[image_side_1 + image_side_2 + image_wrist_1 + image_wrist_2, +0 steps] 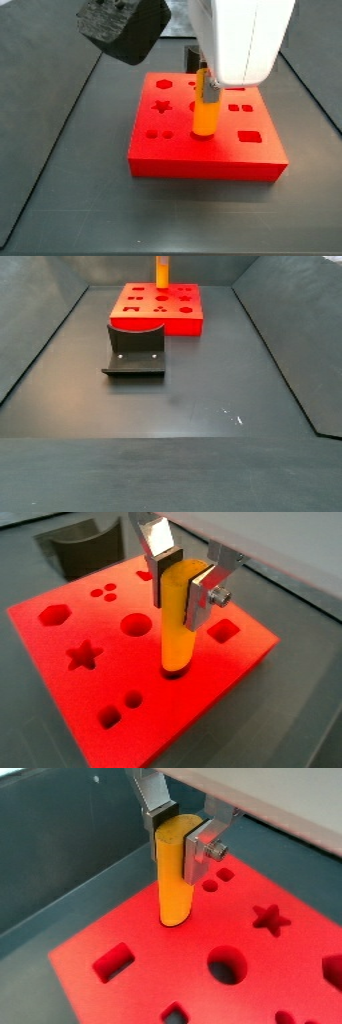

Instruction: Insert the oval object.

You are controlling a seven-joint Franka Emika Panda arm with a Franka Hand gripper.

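Note:
My gripper (185, 582) is shut on the oval object (179, 632), a smooth orange-yellow peg held upright by its upper part between the silver fingers. Both wrist views show this grip; in a wrist view the gripper (181, 843) holds the peg (174, 883) the same way. The peg's lower end meets the top of the red block (80, 697) near the middle of one edge. I cannot tell how deep it sits. In both side views the peg (205, 110) (162, 271) stands upright on the block (201, 160) (181, 324). The gripper (203, 85) hangs under the white arm.
The red block's top has several shaped holes: star (83, 654), round (135, 624), hexagon (52, 614), squares. The dark fixture (135, 351) stands on the floor in front of the block and also shows in a wrist view (74, 547). Grey walls enclose the dark floor.

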